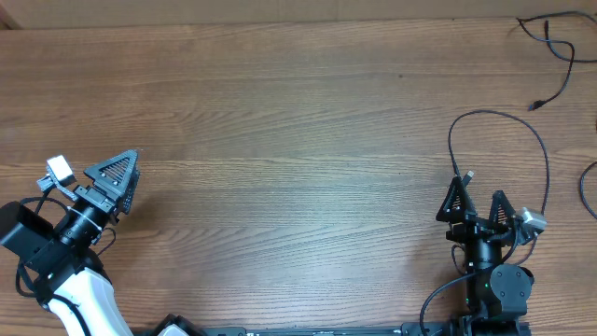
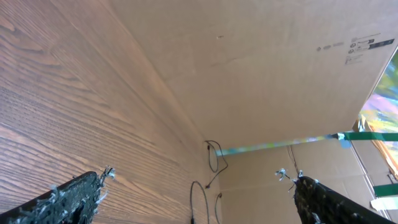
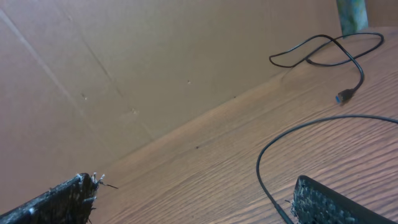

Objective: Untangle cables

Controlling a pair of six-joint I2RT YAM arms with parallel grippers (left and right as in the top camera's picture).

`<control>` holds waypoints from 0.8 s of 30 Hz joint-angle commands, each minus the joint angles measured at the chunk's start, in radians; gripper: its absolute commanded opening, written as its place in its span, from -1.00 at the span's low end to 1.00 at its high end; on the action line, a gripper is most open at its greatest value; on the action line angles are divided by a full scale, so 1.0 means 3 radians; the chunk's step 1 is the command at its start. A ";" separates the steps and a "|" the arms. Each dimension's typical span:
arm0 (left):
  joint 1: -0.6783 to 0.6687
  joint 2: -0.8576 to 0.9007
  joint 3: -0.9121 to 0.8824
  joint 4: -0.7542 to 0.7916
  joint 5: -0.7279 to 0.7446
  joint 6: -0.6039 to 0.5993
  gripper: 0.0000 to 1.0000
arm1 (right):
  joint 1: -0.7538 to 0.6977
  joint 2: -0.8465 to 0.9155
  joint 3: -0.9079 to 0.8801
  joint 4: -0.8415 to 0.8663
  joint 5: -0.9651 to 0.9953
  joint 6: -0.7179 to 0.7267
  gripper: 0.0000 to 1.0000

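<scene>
The right gripper (image 1: 477, 203) is standing with its jaws wide apart and nothing between them, well above the near edge of the table (image 1: 280, 121); a looping cable (image 1: 522, 126) is lying just beside it, its silver-tipped end (image 1: 468, 175) reaching close to the jaws, so I judge the gripper is waiting there because that strand is the nearest to take. The left gripper (image 1: 119, 183) is gaping too, holding nothing, and is sitting well apart from every cable, probably being kept clear until a second hold is wanted. A second cable (image 1: 552, 56) is curling at the far right corner and a third cable (image 1: 585, 191) is arcing at the right edge, each apart from the others, so the strands are looking mostly separated already. The overhead view is giving all three at once; the right wrist view is showing only two, yet is revealing a blue-tipped plug (image 3: 342, 98) and the cardboard wall (image 3: 124, 62) behind it. The left wrist view is catching the cables only as thin distant loops
</scene>
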 commanded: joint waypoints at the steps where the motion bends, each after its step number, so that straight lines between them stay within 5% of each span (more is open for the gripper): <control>1: 0.0011 -0.0017 0.0055 0.0005 0.0050 0.0078 0.99 | 0.0022 -0.0034 -0.0036 0.0003 0.0009 -0.0018 1.00; 10: 0.0011 -0.0017 0.0055 0.0005 0.0050 0.0076 0.99 | 0.0156 -0.0034 -0.0038 -0.0018 -0.0103 -0.1506 1.00; 24: 0.0011 -0.0017 0.0055 0.0005 0.0050 0.0076 0.99 | 0.0179 -0.0034 -0.0037 -0.0011 -0.0149 -0.1575 1.00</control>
